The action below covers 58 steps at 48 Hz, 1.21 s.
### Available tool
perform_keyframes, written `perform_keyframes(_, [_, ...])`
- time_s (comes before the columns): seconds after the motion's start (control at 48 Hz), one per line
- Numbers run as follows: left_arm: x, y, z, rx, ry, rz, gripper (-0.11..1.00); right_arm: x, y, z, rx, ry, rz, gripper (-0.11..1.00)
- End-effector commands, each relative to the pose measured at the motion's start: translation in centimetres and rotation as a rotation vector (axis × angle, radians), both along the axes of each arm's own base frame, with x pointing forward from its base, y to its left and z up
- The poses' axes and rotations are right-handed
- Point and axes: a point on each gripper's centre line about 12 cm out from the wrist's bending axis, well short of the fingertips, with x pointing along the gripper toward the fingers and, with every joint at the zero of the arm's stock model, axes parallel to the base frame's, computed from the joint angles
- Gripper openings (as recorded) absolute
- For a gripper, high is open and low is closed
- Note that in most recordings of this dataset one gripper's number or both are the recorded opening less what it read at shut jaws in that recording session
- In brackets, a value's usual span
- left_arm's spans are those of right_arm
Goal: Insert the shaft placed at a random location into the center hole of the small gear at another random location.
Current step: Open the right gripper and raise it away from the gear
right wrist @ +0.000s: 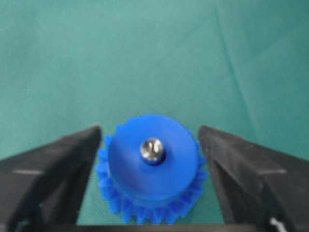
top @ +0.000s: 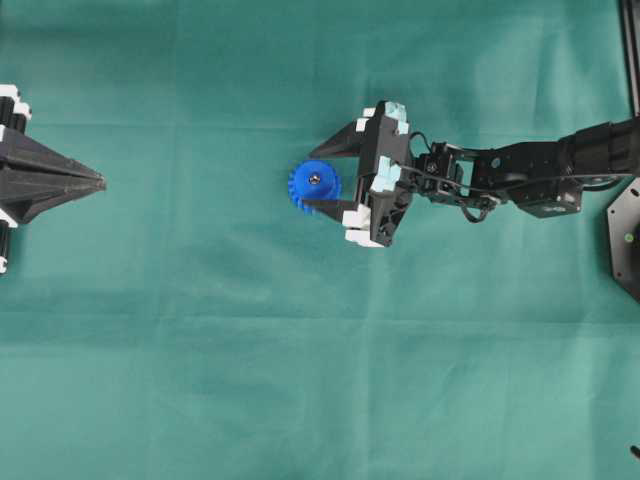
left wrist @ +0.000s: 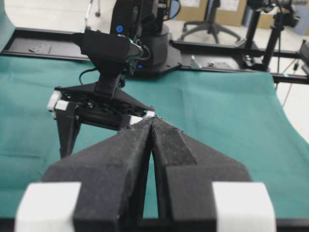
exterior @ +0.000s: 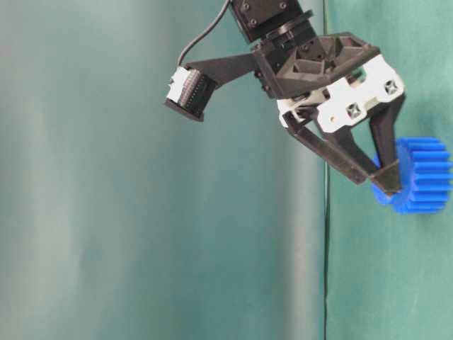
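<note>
My right hand (right wrist: pixel 150 159) is spread wide around the small gear (right wrist: pixel 150 170) on the green desk (right wrist: pixel 72 58). The shaft (right wrist: pixel 152 149) sits in its center hole. Lifting crookedly could bump the gear and tip the shaft.
</note>
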Motion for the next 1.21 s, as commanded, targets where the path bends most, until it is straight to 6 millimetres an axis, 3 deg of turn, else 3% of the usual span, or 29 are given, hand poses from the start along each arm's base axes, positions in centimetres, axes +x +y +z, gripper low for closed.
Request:
perform_keyframes(0.0, [0.1, 0.0, 0.4, -0.002, -0.011, -0.001, -0.01, 0.7, -0.1, 1.6, -0.005, -0.043, -0.001, 0.82])
perform_keyframes(0.208, [0.1, 0.0, 0.4, -0.002, -0.012, -0.001, -0.01, 0.4, 0.0, 3.9, -0.007, -0.077, 0.001, 0.78])
perform_keyframes(0.52, [0.0, 0.0, 0.5, -0.002, -0.015, -0.001, -0.01, -1.0, 0.4, 9.4, -0.013, -0.126, 0.019, 0.78])
perform_keyframes(0.666, [0.0, 0.0, 0.5, -0.002, -0.017, -0.001, -0.01, -1.8, 0.6, 10.5, -0.012, -0.134, 0.021, 0.78])
perform_keyframes(1.186, [0.0, 0.0, 0.5, -0.002, -0.015, -0.001, -0.01, -10.4, 2.2, 11.2, 0.010, -0.152, 0.029, 0.78])
